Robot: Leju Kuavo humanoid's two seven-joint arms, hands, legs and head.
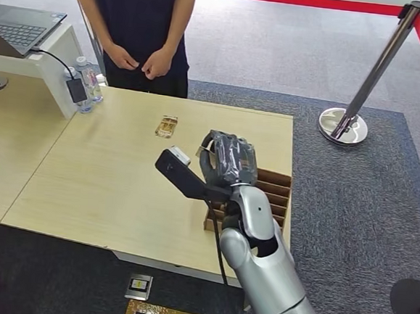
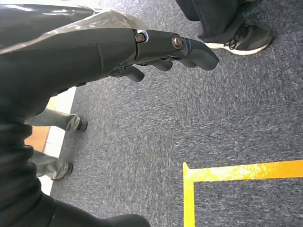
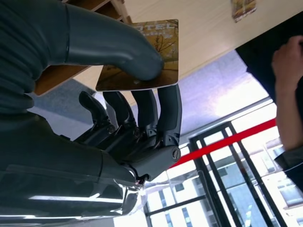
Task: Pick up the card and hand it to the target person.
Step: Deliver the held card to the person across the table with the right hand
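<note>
The right hand (image 3: 143, 118) pinches the hotel card (image 3: 143, 59) between thumb and fingers above the slotted card box (image 1: 273, 195); the left hand (image 2: 143, 52) hangs loosely curled, holding nothing; that shallow edge pinch could let the card slip while reaching towards the person (image 1: 146, 32) beyond the box.

Right hand (image 3: 136, 118) pinching a hotel key card (image 3: 143, 56), thick grey thumb pressed on its printed face, dark fingers (image 3: 168, 113) curled against its other side. Card showing an autumn-toned picture and part of the word "HOTEL" along one edge. Held beside the edge of a light wooden table (image 3: 207, 28). Brown cardboard divider box (image 3: 103, 7) near the thumb's base. A second card (image 3: 243, 7) lying flat on the table, well apart. Person's hand (image 3: 289, 56) and dark clothing past the table's far edge. Red barrier band (image 3: 228, 142) behind the fingers.
</note>
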